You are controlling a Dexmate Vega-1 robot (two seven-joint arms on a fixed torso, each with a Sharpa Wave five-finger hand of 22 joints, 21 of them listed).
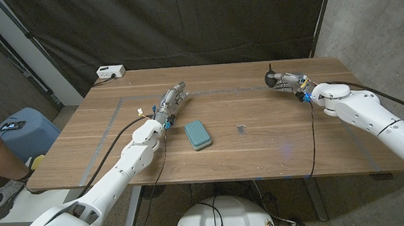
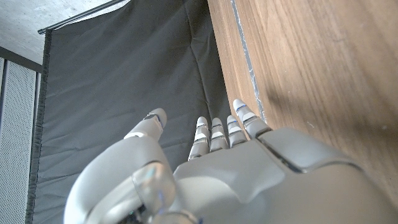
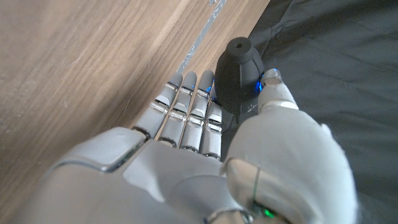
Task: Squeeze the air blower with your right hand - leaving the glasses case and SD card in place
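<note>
Wooden table point(image 1: 276, 147) at a black backdrop: at two o'clock, right hand point(image 1: 290, 83) grips air blower point(image 1: 274, 77); left hand point(image 1: 173, 101), fingers straight, holds nothing.

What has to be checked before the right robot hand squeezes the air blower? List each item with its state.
1. Right robot hand around the air blower: ok; in the right wrist view the bulb sits between the fingers and the thumb.
2. Firmness of that hold: cannot tell; how hard the fingers press is not visible.
3. Blower free of other things: ok; in the head view it is held above the table's back right, apart from the rest.
4. Glasses case lying on the table, untouched: ok.
5. SD card lying beside the case, untouched: ok.
6. Left robot hand away from both, holding nothing: ok.
</note>
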